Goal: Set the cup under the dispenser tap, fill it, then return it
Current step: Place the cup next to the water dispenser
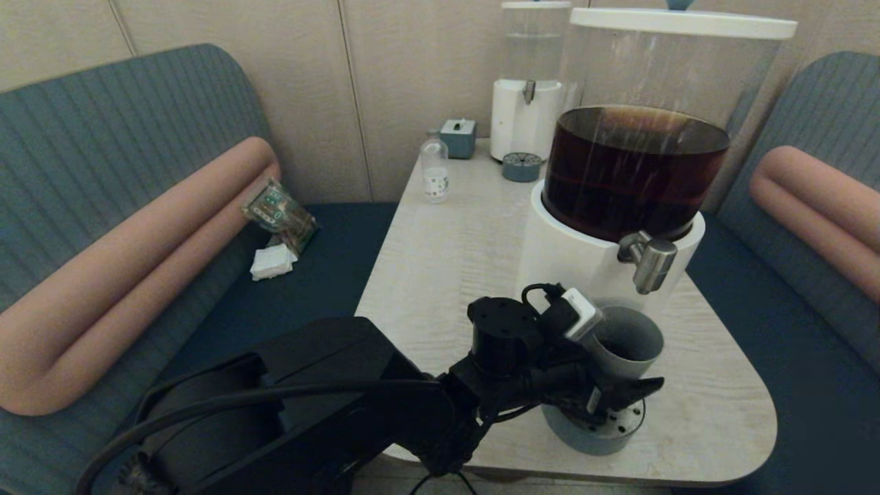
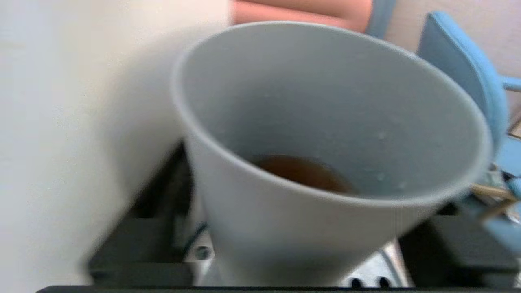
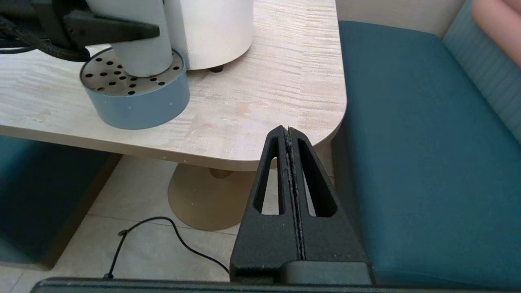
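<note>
Left arm (image 1: 330, 405): nearest the head camera, entering from 7 o'clock and reaching toward 3 o'clock across the near tabletop (image 1: 454, 261) edge.

Left tool (image 1: 612, 385): clamped on the cup (image 1: 622, 347). One dark finger (image 1: 636, 390) lies against the cup's near wall in the head view; in the right wrist view a finger (image 3: 110, 28) crosses the cup (image 3: 138, 44) wall horizontally.

Cup:
- Position: on the perforated drip tray (image 1: 605, 430), at 4 o'clock on the tabletop, directly in front of the large dispenser (image 1: 619, 206) base.
- Long axis: near vertical, leaning slightly. Mouth faces up; narrow base is down on the tray (image 3: 134, 93).
- The tap (image 1: 650, 258) stands above the cup's far rim, at 1 o'clock from the mouth, apart from it.
- Contents: the left wrist view shows a shallow pool of brown liquid (image 2: 301, 173) at the bottom of the cup (image 2: 325, 122). Walls above it are bare grey.

Large dispenser: holds dark brown liquid, roughly half full, under a white lid.

Right tool (image 3: 290, 134): fingers pressed together, holding nothing. It hangs below and outside the tabletop (image 3: 260, 101) corner, over the floor, beside the teal seat (image 3: 419, 142).

Other items: a smaller dispenser (image 1: 529, 89) at 12 o'clock; a small bottle (image 1: 434, 168) at 11 o'clock near the far edge.
</note>
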Motion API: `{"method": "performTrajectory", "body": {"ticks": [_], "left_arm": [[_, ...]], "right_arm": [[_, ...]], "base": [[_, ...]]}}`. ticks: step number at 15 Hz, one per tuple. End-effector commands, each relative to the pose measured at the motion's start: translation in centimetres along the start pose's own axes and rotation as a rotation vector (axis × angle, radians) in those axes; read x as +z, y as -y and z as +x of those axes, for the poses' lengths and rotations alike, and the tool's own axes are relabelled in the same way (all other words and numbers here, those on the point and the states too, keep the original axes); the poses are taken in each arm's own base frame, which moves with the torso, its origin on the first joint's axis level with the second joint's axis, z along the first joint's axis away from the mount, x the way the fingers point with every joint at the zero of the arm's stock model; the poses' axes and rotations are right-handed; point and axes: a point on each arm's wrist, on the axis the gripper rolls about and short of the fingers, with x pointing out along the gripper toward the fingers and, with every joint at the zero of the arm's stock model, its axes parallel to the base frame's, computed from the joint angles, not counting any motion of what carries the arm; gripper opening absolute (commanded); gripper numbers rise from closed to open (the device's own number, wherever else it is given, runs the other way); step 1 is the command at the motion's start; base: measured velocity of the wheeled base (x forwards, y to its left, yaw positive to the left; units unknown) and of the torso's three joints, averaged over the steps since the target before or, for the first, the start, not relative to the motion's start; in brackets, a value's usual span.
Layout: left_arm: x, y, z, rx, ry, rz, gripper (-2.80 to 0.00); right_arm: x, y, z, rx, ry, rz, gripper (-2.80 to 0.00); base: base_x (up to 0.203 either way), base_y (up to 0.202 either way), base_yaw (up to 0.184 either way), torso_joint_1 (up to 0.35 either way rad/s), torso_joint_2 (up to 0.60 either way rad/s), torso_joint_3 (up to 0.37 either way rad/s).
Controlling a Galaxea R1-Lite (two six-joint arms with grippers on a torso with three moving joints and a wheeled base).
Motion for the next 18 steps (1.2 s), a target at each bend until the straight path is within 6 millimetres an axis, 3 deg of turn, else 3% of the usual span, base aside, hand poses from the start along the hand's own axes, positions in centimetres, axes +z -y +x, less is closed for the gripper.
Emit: {"method": "performTrajectory", "body": {"ticks": [1,11,18], "left_arm": [[0.0,0.1,0.2,-0.008,0.011,0.005,-2.8],[0.8,0.2,-0.1,-0.007,0.029,0.016,-2.8],[2.7,0.6,-2.3,0.008,0.018,0.016,-2.8]], "right_arm": [[0.0,0.0,0.0,0.002,-0.001,-0.001,-2.8],[0.0,0.0,0.0,0.0,-0.001,-0.001,-2.8],[0.0,0.0,0.0,0.002,-0.001,-0.001,-2.8]], "base": [[0.0,0.0,0.0,0.0,0.0,0.0],[0.0,0.0,0.0,0.0,0.0,0.0],[0.0,0.0,0.0,0.0,0.0,0.0]]}}
